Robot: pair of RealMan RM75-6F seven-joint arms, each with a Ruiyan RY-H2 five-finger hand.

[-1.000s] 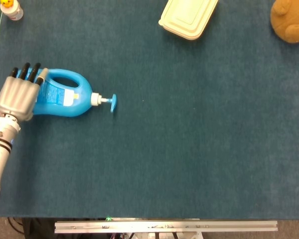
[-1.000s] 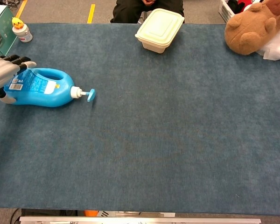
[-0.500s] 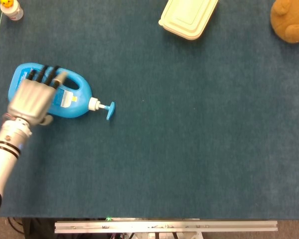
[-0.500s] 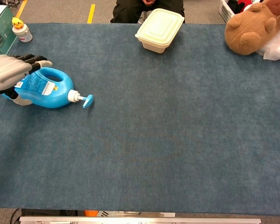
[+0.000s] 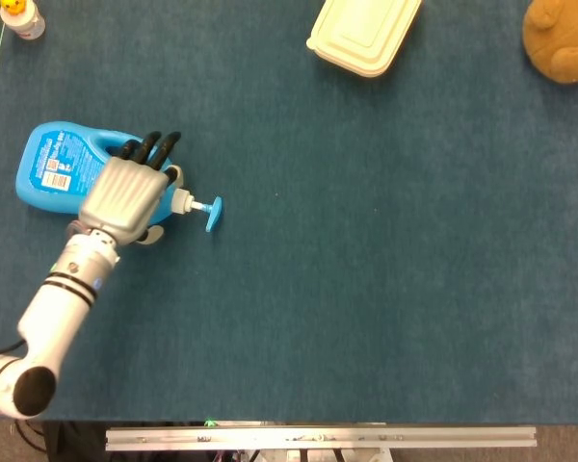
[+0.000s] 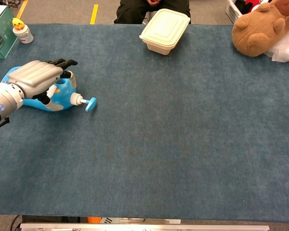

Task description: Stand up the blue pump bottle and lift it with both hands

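Observation:
The blue pump bottle lies on its side at the left of the blue table, label up, its pump head pointing right. My left hand lies over the bottle's handle and neck end, fingers stretched out across the handle, with no clear grip. The chest view shows the same hand covering most of the bottle, the thumb low beside it, the pump head sticking out to the right. My right hand appears in neither view.
A cream lidded container sits at the back centre. A brown plush toy and a white bag are at the back right. A small duck-capped bottle and a green box stand at the back left.
My left hand has slid right along the bottle, from its base end to the handle and neck. The bottle turned slightly and its base end now shows.

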